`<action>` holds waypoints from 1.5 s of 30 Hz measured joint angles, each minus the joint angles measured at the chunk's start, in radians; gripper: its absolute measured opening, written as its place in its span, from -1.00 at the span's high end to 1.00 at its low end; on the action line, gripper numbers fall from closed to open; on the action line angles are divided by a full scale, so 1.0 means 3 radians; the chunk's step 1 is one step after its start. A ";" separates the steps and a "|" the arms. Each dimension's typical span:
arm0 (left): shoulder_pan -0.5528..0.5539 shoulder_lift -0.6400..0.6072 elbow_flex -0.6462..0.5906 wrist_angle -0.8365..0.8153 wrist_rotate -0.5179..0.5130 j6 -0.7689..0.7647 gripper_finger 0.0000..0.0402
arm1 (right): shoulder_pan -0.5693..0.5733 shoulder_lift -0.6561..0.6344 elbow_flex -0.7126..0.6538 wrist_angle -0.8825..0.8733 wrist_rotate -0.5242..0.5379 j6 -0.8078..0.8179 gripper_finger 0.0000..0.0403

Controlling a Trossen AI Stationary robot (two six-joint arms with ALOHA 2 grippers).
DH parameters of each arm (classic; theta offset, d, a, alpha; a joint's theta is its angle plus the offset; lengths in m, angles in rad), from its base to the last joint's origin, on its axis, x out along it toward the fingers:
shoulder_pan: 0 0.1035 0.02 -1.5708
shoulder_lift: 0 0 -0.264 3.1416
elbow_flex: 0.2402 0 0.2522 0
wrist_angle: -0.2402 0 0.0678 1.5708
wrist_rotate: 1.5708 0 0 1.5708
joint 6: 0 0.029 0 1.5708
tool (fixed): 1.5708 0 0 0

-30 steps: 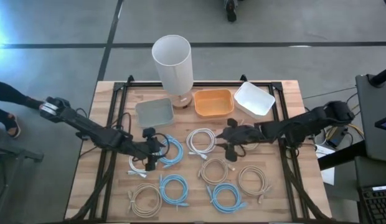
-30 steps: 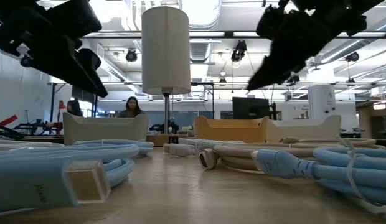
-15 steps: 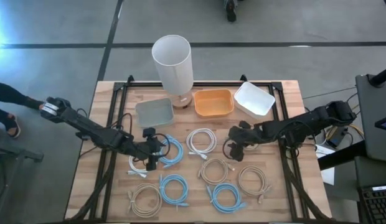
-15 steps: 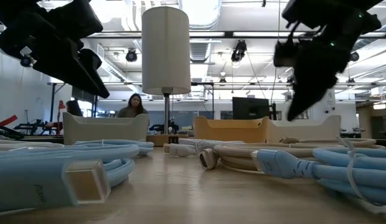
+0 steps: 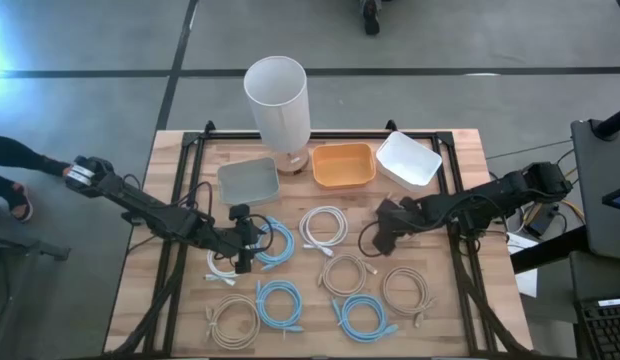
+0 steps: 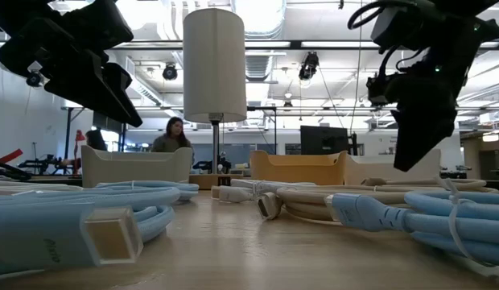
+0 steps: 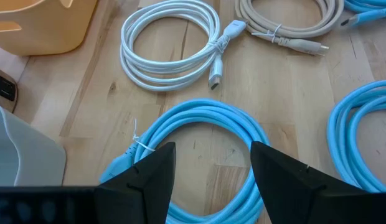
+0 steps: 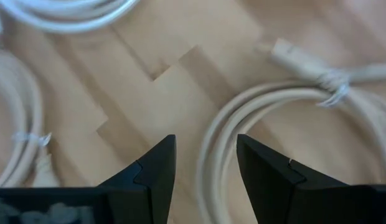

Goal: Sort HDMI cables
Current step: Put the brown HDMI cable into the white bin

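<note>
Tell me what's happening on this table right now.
Two dark arms work over coiled cables on a wooden table. The left pincer hangs open over a light blue coiled cable, holding nothing. The right pincer hovers open above a beige coiled cable, also empty. The grey, orange and white bins at the back show no cables inside.

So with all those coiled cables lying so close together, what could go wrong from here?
The left gripper, open over a blue coil, has a white coil close by, so it might snag or drag that too. The right gripper, open above a beige coil, could catch only one loop, letting the coil unwind.
</note>
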 joint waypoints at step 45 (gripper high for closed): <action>0.0000 0.0001 0.0000 0.0015 -0.0004 0.0015 -0.06 | -0.0005 0.0189 -0.0412 0.0655 -0.0052 0.0557 0.91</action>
